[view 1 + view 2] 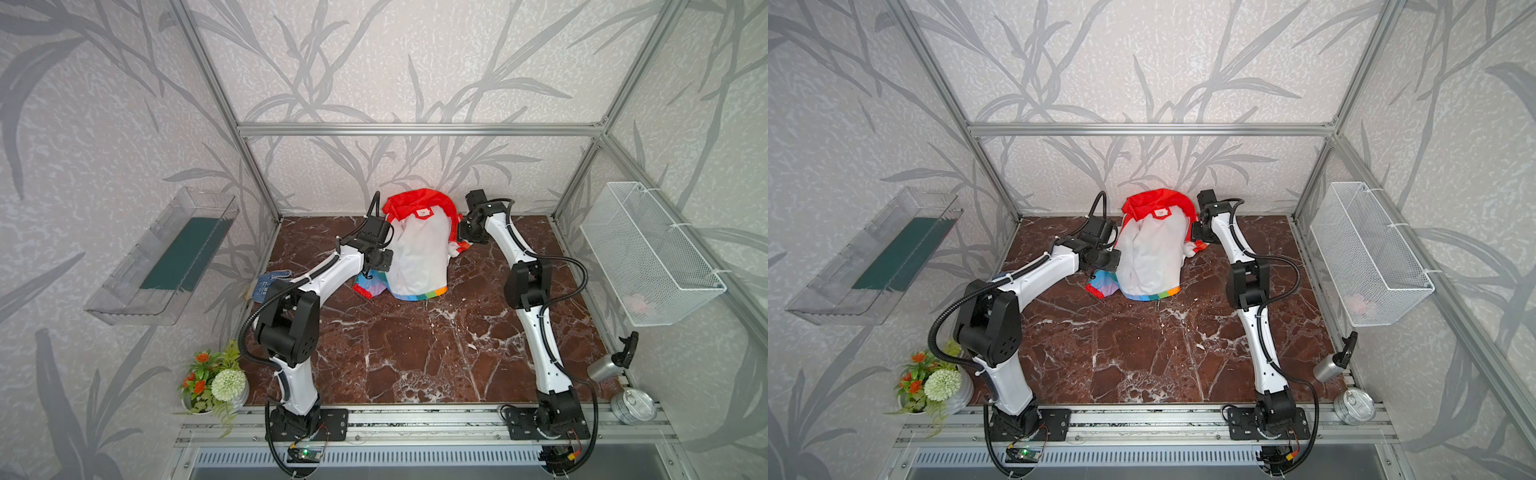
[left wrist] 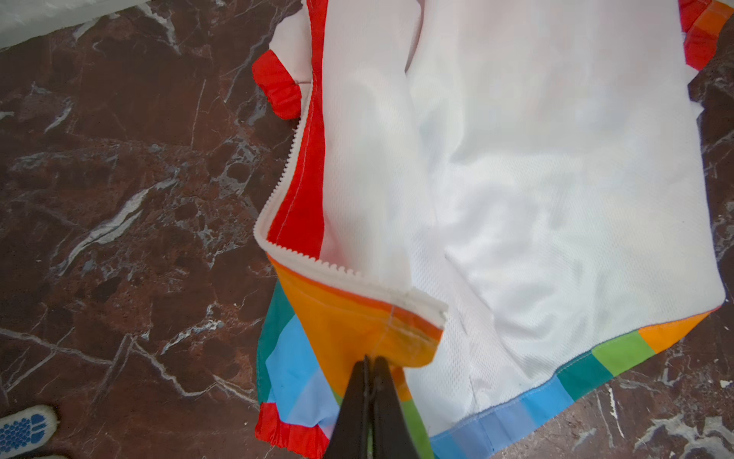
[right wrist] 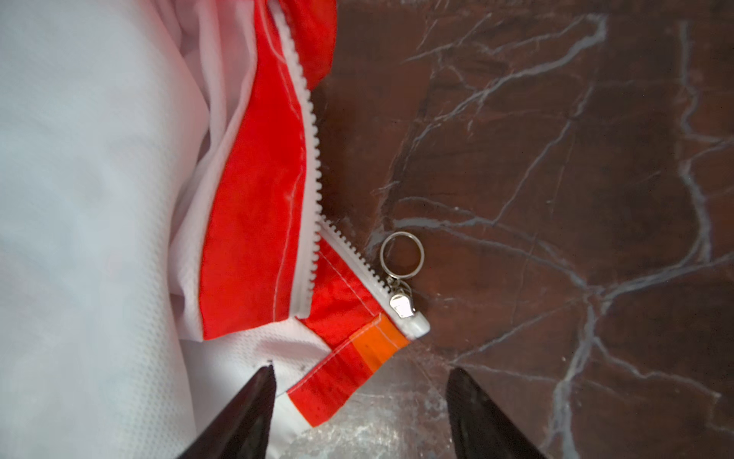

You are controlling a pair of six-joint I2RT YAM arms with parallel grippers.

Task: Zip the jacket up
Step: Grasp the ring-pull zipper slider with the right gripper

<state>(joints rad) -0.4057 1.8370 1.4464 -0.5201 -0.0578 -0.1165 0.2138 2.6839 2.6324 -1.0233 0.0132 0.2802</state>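
- The jacket (image 1: pixel 419 257) lies open at the back middle of the bench (image 1: pixel 415 365), between the 2 arms. Its white lining faces up, its red hood (image 1: pixel 415 205) is toward the rear wall and its rainbow hem is toward the front.
- The left fingers (image 2: pixel 371 367) are pinched tight together on the orange corner of the hem, on the jacket's left side in both top views.
- Just beyond that grip, a half of the white zipper (image 2: pixel 278 190) runs along the red front edge, teeth bare and bent at an angle.
- The right fingers (image 3: pixel 254 401) stand wide apart and hold nothing. The red-and-orange bottom corner of the other front edge lies between them.
- The metal slider (image 3: pixel 403 306) sits at the bottom end of that zipper half, and its ring (image 3: pixel 402 254) lies flat on the bench.
- The 2 zipper halves are well apart, on opposite sides of the lining.
- A blue dotted glove (image 1: pixel 268 282) lies at the bench's left edge, beside the left arm and apart from the jacket.
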